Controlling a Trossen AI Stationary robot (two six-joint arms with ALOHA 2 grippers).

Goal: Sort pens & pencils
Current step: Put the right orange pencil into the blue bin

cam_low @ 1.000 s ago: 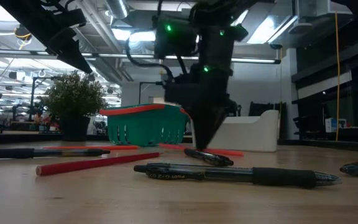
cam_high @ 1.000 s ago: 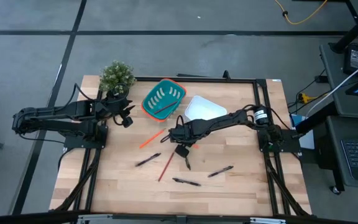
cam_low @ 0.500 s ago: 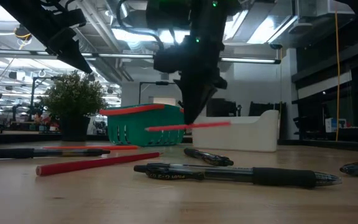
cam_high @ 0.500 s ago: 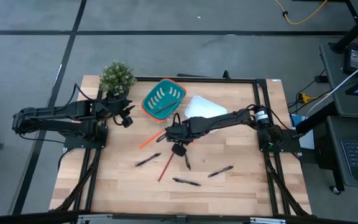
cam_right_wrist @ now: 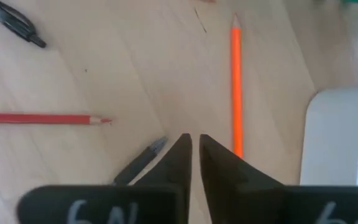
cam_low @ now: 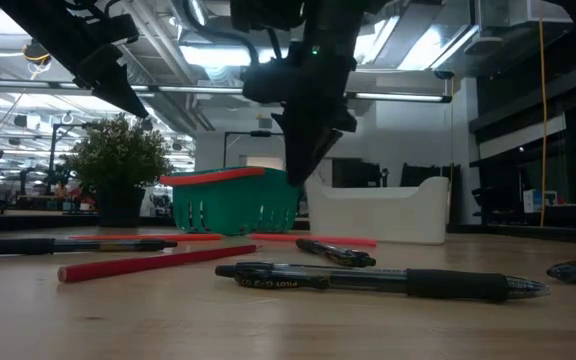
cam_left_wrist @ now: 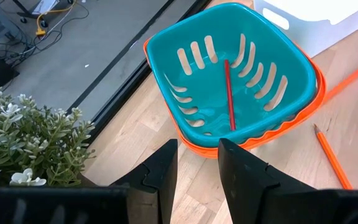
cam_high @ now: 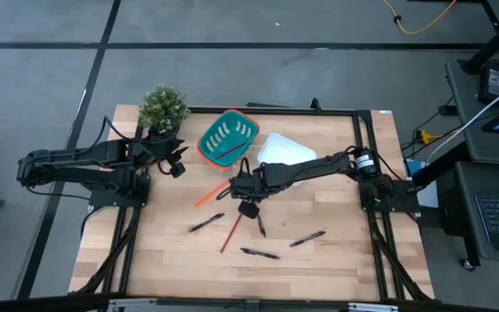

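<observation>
Table (cam_high: 336, 251) pale matt wood, plank-jointed; basket (cam_left_wrist: 291, 68) glossy teal plastic, orange rim; bin (cam_low: 398, 215) matt white plastic; pens (cam_low: 378, 281) black glossy plastic; pencils (cam_right_wrist: 237, 81) smooth painted.
</observation>
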